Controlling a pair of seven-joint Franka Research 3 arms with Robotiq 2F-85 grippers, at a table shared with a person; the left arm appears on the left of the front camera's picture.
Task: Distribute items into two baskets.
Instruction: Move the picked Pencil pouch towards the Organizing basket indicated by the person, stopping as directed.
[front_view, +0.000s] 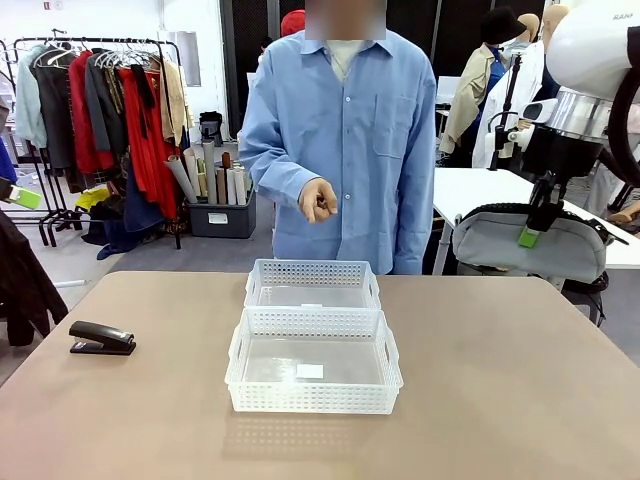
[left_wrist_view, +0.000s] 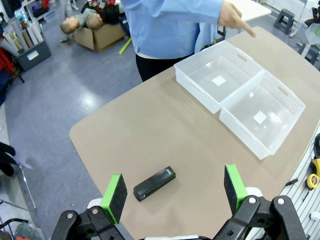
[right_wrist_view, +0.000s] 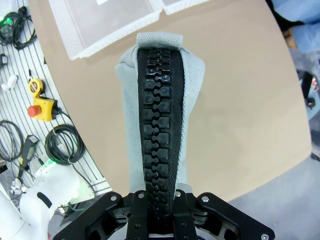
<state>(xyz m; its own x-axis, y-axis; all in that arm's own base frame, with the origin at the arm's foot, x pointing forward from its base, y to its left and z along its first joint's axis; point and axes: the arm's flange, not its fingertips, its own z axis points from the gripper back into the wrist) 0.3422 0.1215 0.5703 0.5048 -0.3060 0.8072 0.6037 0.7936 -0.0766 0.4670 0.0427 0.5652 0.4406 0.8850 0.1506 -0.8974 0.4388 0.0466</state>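
R gripper is clamped tight on the grey pouch and holds it in the air at the far right, above table level, by the table's right far corner. The pouch hangs long side level, black strap arcing along its top. In the R wrist view a black zip-like band runs down the pouch's middle, and the fingers pinch it near the middle of its length. The baskets lie beyond its far end.

L gripper is spread wide with nothing in it. It hovers over the table's left part, with its green pads well above the top. The black stapler lies flat on the table below, seen between the pads and touching neither. In the front view it sits near the left edge, well apart from the baskets.

2 white baskets sit mid-table, long sides touching:
- Near basket: small white label on its floor.
- Far basket: same label, as the L wrist view shows.

A person in a blue shirt stands at the far side. One hand is raised at waist height with the index finger out, close to the far basket.
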